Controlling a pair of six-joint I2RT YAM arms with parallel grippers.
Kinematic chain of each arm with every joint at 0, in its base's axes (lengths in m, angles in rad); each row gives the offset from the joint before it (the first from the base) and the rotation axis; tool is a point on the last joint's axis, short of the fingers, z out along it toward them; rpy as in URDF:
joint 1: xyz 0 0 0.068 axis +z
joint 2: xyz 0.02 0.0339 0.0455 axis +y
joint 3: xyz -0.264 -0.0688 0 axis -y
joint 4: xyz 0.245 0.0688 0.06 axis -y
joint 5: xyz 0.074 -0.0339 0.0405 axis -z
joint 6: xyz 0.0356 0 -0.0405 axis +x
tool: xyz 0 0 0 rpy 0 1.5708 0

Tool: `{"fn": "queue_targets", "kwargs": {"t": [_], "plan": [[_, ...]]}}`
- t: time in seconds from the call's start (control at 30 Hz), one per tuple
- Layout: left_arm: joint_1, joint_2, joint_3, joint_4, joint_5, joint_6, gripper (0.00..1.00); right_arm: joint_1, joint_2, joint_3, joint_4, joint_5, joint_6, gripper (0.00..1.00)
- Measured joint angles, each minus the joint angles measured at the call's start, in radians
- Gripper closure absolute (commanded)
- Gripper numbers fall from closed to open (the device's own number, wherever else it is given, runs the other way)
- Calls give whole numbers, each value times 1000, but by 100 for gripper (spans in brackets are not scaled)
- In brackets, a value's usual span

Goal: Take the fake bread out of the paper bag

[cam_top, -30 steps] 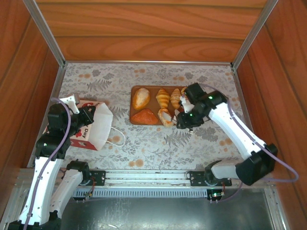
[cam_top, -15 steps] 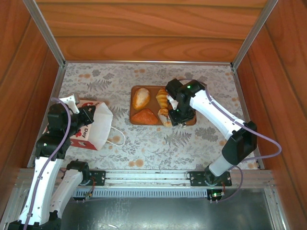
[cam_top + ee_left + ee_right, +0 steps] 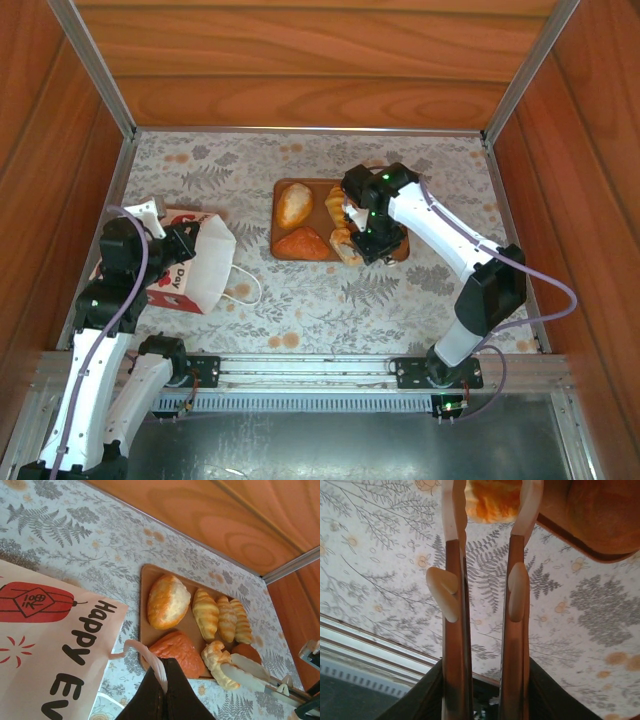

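— Where is the bread (image 3: 303,243)?
— On the tray (image 3: 149,575), in the middle of the table (image 3: 300,300). From the left wrist I count seven pieces: a loaf (image 3: 167,602), a reddish piece (image 3: 177,650), three croissants (image 3: 225,619) in a row, a pale croissant (image 3: 217,662) at the near edge, and a bun (image 3: 246,652) partly hidden behind it.
— And the bag (image 3: 200,265)?
— It lies on its side at the left, well apart from the tray. I cannot see its inside. In the left wrist view the frame cuts it off at the left and at the bottom.
— What is the left gripper (image 3: 164,677) doing?
— It is clenched on the handle (image 3: 142,649). The cord goes straight into the seam between the two dark fingers. From above, the pinch itself is too small to make out.
— And the right gripper (image 3: 366,240)?
— It is low over the near right part of the tray and covers some of the bread from above. In its own camera the fingers (image 3: 452,580) stand on both sides of a yellow-orange piece (image 3: 492,500), which fills the gap from one finger to the other. The upper edge cuts off the tips, so I cannot tell whether they squeeze the piece or only stand around it. The bun is at the upper right in that view, also cut off.
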Motion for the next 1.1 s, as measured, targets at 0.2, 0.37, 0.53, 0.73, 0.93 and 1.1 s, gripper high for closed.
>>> {"fn": "queue_targets", "kwargs": {"t": [0.2, 0.37, 0.53, 0.73, 0.93, 1.1], "plan": [[0, -1, 0, 0, 0, 0, 100, 0, 0, 22, -9, 79, -120, 63], [0, -3, 0, 0, 0, 0, 100, 0, 0, 21, -9, 127, -239, 62], [0, -6, -1, 0, 0, 1, 100, 0, 0, 11, 3, 177, -361, 62], [0, -5, -4, 2, 0, 2, 100, 0, -25, -13, 37, 171, -478, 63], [0, -3, -10, 4, -1, 5, 100, 1, -105, -57, 73, 170, -550, 60], [0, 2, -11, 5, -1, 5, 100, 1, -117, -54, 83, 170, -508, 50]]}}
